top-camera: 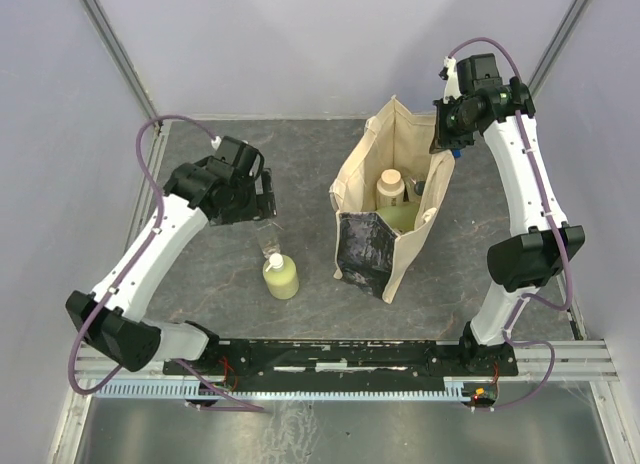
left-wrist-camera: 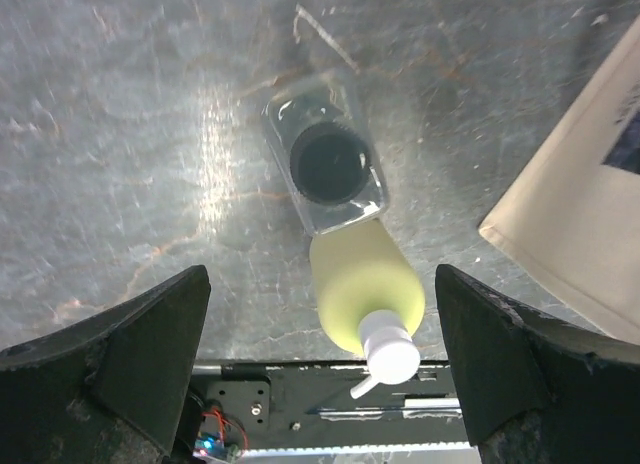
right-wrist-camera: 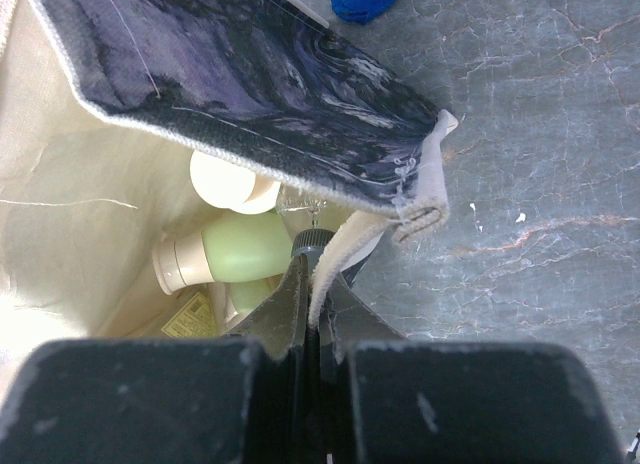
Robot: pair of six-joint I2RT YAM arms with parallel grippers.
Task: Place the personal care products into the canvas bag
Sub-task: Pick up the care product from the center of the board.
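Right tool [right-wrist-camera: 312, 304] is clamping the canvas bag [top-camera: 400, 144] rim, probably propping it open. Left tool [left-wrist-camera: 320, 279] is hovering wide apart over the clear bottle [left-wrist-camera: 325, 164].

It looks like a robotics lab test cell: a left arm [top-camera: 150, 252] and a right arm [top-camera: 526, 174] bolted to a black mounting plate [top-camera: 340, 353], with plain pale panels [top-camera: 300, 44] walling in the grey stone-patterned table [top-camera: 300, 164].

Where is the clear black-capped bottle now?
In the top view, the clear bottle is on the table, left of the bag, just beyond the yellow-green pump bottle, which it seems to touch.
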